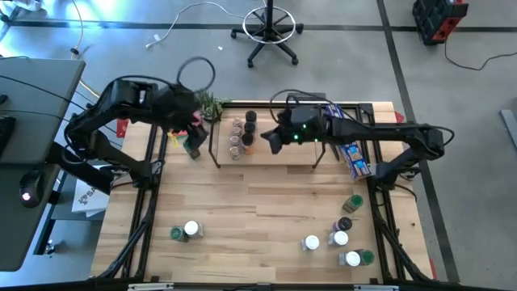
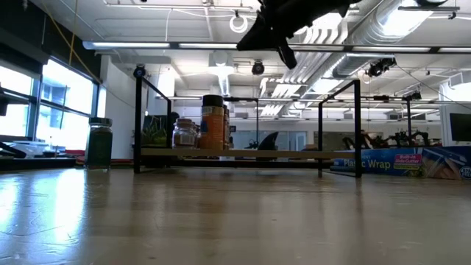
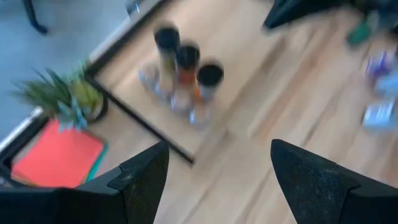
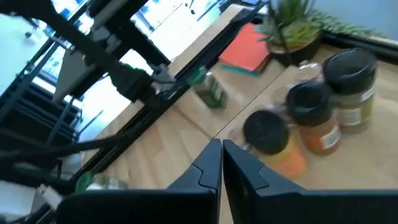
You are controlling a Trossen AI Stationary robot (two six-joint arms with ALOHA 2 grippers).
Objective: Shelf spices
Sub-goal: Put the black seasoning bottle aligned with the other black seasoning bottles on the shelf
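Several spice jars (image 1: 241, 133) stand in a cluster on the left end of the wooden shelf (image 1: 283, 149), and also show in the left wrist view (image 3: 183, 71), the right wrist view (image 4: 311, 118) and the low view (image 2: 202, 129). My right gripper (image 4: 221, 146) is shut and empty. It hovers above the shelf, just right of the cluster (image 1: 268, 139), high above it in the low view (image 2: 278, 33). My left gripper (image 3: 217, 155) is open and empty, above the table left of the shelf (image 1: 192, 121). A green jar (image 1: 192, 147) stands on the table below it.
More jars lie and stand near the table's front edge: two at the left (image 1: 186, 232) and several at the right (image 1: 343, 238). A potted plant (image 1: 212, 103) and a red flat square (image 3: 59, 152) sit at the far left. A blue packet (image 1: 351, 149) lies right of the shelf.
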